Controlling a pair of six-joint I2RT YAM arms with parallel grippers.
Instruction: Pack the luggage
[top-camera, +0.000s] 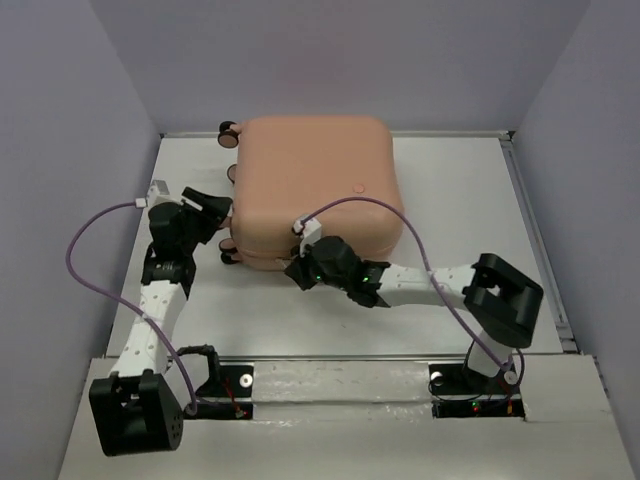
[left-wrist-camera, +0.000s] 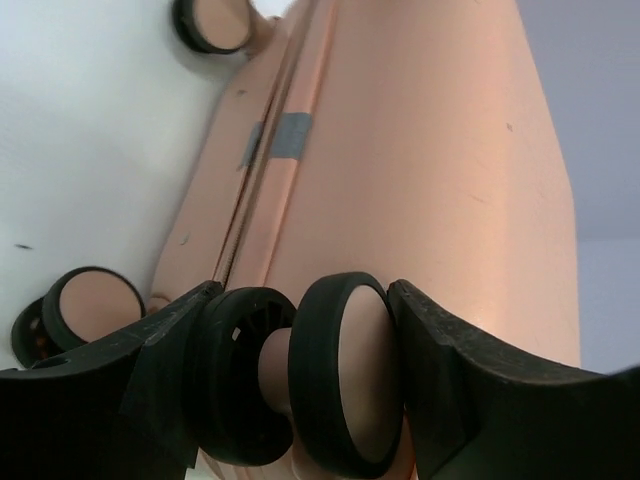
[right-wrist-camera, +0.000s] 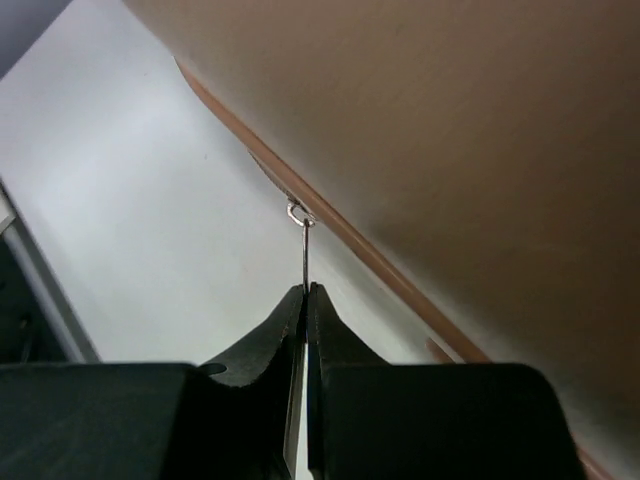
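The peach-pink luggage (top-camera: 315, 180) lies flat and closed at the back middle of the table. My left gripper (top-camera: 222, 212) is at its left side, shut on a black-and-peach double wheel (left-wrist-camera: 340, 370); its fingers (left-wrist-camera: 450, 370) press both outer faces. The shell (left-wrist-camera: 430, 150) fills much of the left wrist view. My right gripper (top-camera: 298, 264) is at the near front edge, shut on the thin metal zipper pull (right-wrist-camera: 304, 250), which hangs from the seam under the shell (right-wrist-camera: 450, 130). The lining is hidden.
The white table (top-camera: 460, 190) has a raised rim and grey walls on three sides. Other wheels (top-camera: 228, 130) stick out at the luggage's left. The right arm's elbow (top-camera: 505, 295) stands at the right. Purple cables (top-camera: 90, 235) loop off both arms.
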